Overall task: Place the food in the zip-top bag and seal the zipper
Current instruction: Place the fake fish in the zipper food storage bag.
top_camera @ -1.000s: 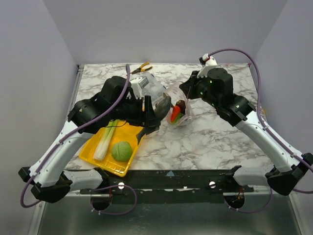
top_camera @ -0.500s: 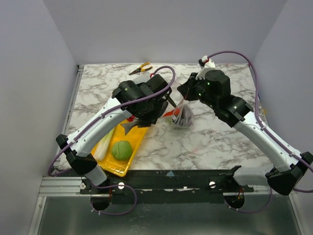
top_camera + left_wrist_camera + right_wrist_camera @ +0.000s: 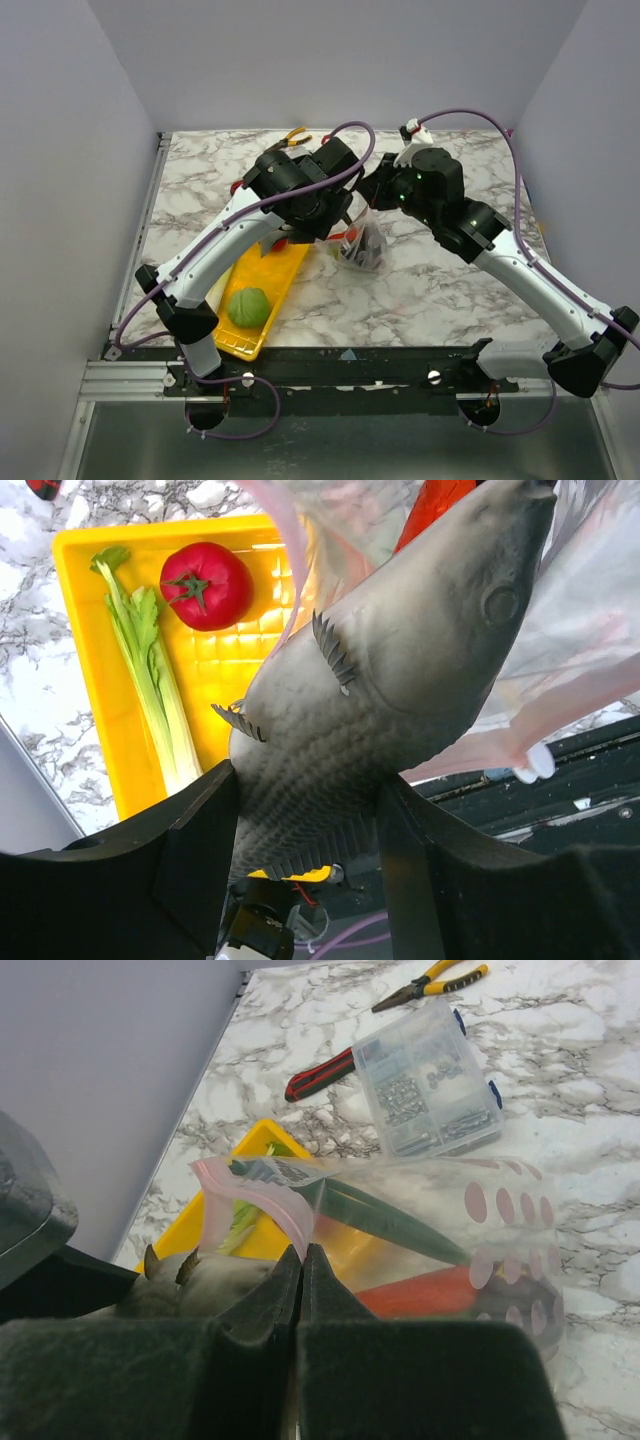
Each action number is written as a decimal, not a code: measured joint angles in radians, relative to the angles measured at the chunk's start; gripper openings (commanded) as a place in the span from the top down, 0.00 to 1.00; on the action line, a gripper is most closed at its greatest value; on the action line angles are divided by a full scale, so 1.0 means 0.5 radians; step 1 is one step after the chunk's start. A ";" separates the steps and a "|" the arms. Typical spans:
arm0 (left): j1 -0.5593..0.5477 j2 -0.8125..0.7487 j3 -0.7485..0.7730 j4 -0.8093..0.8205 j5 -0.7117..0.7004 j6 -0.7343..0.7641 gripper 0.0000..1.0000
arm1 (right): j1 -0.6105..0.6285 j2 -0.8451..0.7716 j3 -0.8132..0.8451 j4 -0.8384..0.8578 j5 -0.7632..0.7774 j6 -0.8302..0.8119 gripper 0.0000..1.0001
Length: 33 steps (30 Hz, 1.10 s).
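Counter [image 3: 430,290], seen from above: the left arm [image 3: 230,235] reaches across to the zip-top bag [image 3: 362,248], which stands just right of the far end of the yellow tray [image 3: 270,268]. The right arm [image 3: 510,255] meets the bag's top from the other side. Dark contents sit low in the bag. The cabbage [image 3: 247,306] lies at the tray's near end.

Left wrist view: the left gripper [image 3: 305,810] is about half open, both fingers clamped on the flanks of a grey toy fish [image 3: 400,700]. The fish's head is pressed up against the bag's clear film (cannot tell whether it is past the mouth). The pink zipper [image 3: 290,570] curves along the fish's back. Below, the tomato [image 3: 207,585] and the leek [image 3: 150,690] lie side by side on the tray, apart.

Right wrist view: the right gripper [image 3: 302,1260] is fully closed, pinching the bag's rim just beside the zipper and holding the mouth up. Inside the bag are a long dark green piece, an orange-red piece and a dark one low at the right. Beyond lie the clear box [image 3: 425,1080] and, just left of it, the red-handled tool [image 3: 320,1075].
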 measured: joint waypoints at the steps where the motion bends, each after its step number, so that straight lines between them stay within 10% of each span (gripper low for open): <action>1: -0.001 0.027 0.030 0.002 -0.005 0.008 0.83 | 0.003 0.002 -0.002 0.004 0.000 0.007 0.99; 16: -0.002 0.096 0.141 0.034 -0.082 0.083 0.02 | 0.025 0.035 -0.020 0.054 -0.015 0.064 0.99; 25: 0.018 -0.289 -0.211 0.391 0.053 0.105 0.04 | 0.032 0.035 -0.035 0.054 -0.022 0.066 0.99; 33: 0.179 -0.938 -0.875 0.734 0.385 0.082 0.44 | 0.032 0.035 -0.049 0.056 -0.030 0.066 0.99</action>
